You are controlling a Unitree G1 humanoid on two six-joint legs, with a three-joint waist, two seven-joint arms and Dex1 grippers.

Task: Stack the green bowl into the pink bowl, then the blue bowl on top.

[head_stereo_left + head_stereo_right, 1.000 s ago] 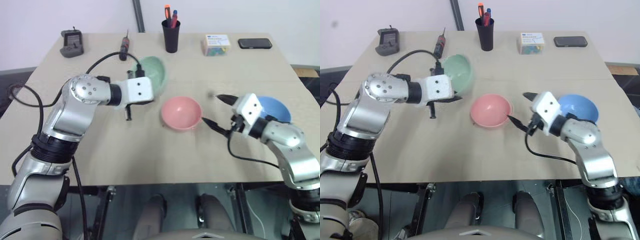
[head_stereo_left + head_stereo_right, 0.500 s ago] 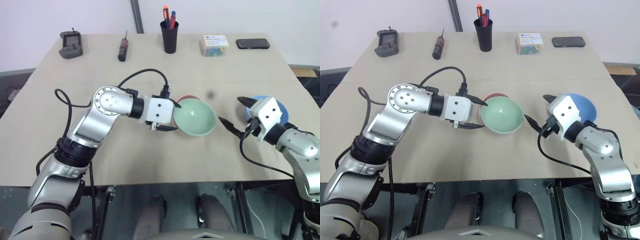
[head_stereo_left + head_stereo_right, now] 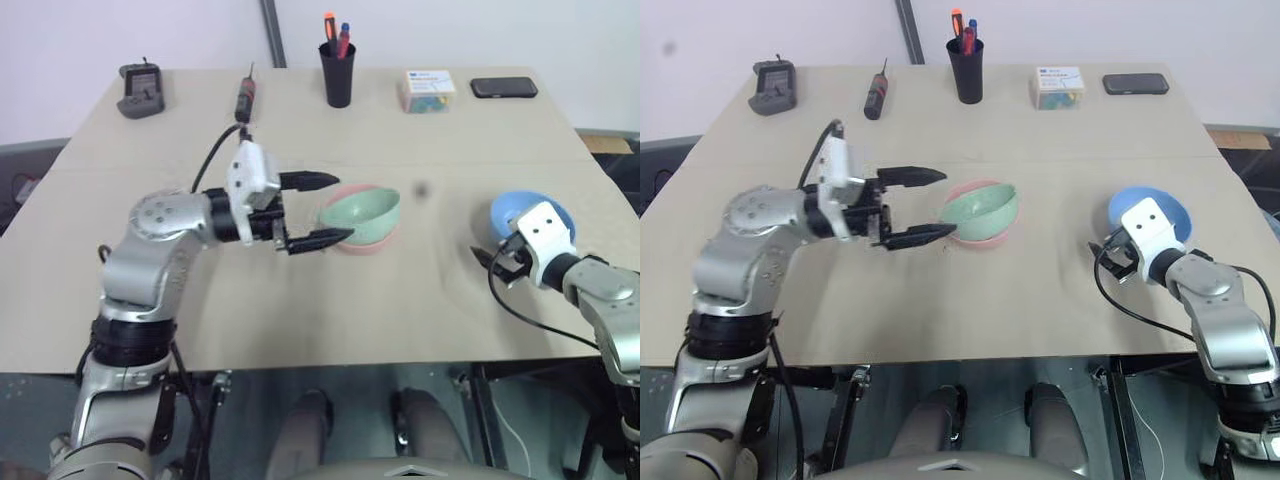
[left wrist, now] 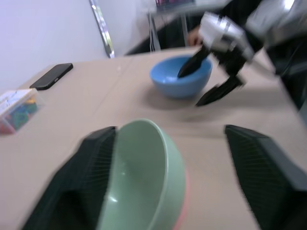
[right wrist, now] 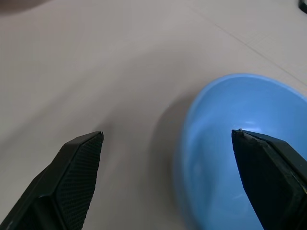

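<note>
The green bowl (image 3: 362,207) rests tilted inside the pink bowl (image 3: 366,241) at the middle of the table. My left gripper (image 3: 342,207) points at it from the left, level and open. Its fingertips flank the bowl's near side without clamping it, as the left wrist view shows around the green bowl (image 4: 144,172). The blue bowl (image 3: 527,208) stands upright at the right. My right gripper (image 5: 167,133) is open astride its near rim, one finger (image 5: 268,172) over the inside and one finger (image 5: 67,177) over the table outside.
Along the far edge of the table (image 3: 300,320) are a black device (image 3: 141,88), a screwdriver (image 3: 245,95), a black pen cup (image 3: 338,74), a small box of coloured clips (image 3: 430,89) and a phone (image 3: 503,87).
My left gripper opened and let go of the green bowl in the pink bowl. My right gripper moved right and down to the blue bowl's rim.
</note>
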